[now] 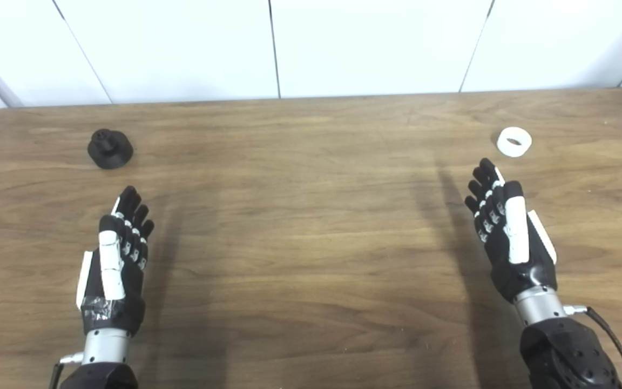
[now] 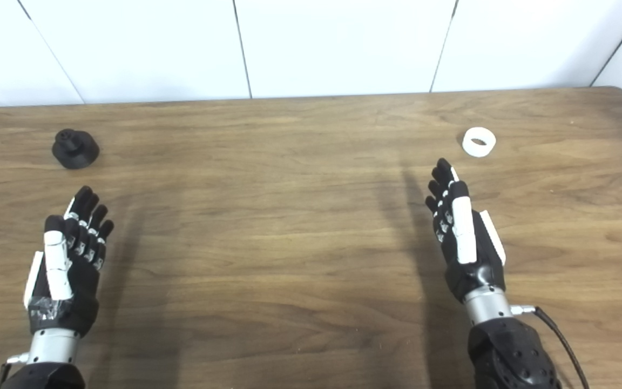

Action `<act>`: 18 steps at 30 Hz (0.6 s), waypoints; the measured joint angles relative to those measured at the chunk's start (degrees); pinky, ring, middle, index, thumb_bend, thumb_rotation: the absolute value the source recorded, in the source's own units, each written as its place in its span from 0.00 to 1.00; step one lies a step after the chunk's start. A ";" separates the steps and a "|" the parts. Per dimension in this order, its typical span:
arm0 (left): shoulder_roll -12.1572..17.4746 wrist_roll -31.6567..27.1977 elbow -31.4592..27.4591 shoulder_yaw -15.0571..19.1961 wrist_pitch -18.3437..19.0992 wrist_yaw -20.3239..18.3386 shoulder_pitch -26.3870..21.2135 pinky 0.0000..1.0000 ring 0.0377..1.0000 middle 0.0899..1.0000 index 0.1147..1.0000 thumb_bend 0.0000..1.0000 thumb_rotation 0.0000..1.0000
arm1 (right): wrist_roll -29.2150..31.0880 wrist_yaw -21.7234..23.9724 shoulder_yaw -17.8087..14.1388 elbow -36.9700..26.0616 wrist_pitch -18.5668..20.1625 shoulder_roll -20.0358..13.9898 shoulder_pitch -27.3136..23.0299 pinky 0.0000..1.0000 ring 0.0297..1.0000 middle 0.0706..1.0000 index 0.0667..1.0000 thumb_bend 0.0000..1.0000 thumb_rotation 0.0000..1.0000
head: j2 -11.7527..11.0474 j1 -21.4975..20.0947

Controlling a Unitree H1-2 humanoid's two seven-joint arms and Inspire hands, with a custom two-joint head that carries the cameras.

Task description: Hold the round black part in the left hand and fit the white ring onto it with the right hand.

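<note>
Hands (image 1: 116, 254) empty; white ring (image 1: 514, 141) lies flat.

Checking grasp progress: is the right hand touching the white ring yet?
Apart. In the left eye view, bare wood shows between the right hand fingertips and the white ring, which lies beyond them on the table.
</note>
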 measured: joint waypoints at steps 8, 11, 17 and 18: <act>0.01 0.19 -0.71 0.00 0.15 0.09 0.04 1.00 1.00 1.00 0.97 0.58 0.90 | -0.52 -0.28 0.17 -0.13 0.20 0.02 0.01 1.00 1.00 1.00 0.99 0.62 1.00 | -0.09 0.35; 0.01 0.35 -0.72 -0.08 0.29 0.04 0.07 1.00 1.00 1.00 0.97 0.57 0.91 | -0.59 -0.26 0.17 -0.17 0.19 0.00 0.07 1.00 1.00 1.00 0.99 0.60 1.00 | -0.87 1.92; -0.22 1.42 -0.71 -0.75 0.00 0.20 0.25 1.00 1.00 0.99 0.94 0.58 0.86 | -0.87 0.09 0.10 -0.15 0.06 -0.45 0.49 1.00 1.00 1.00 1.00 0.59 1.00 | -4.83 7.21; -0.33 2.19 -0.71 -0.98 -0.09 0.41 0.28 1.00 1.00 0.98 0.93 0.58 0.86 | -0.83 0.30 0.02 -0.13 0.02 -0.56 0.61 1.00 1.00 1.00 1.00 0.58 1.00 | -6.14 9.12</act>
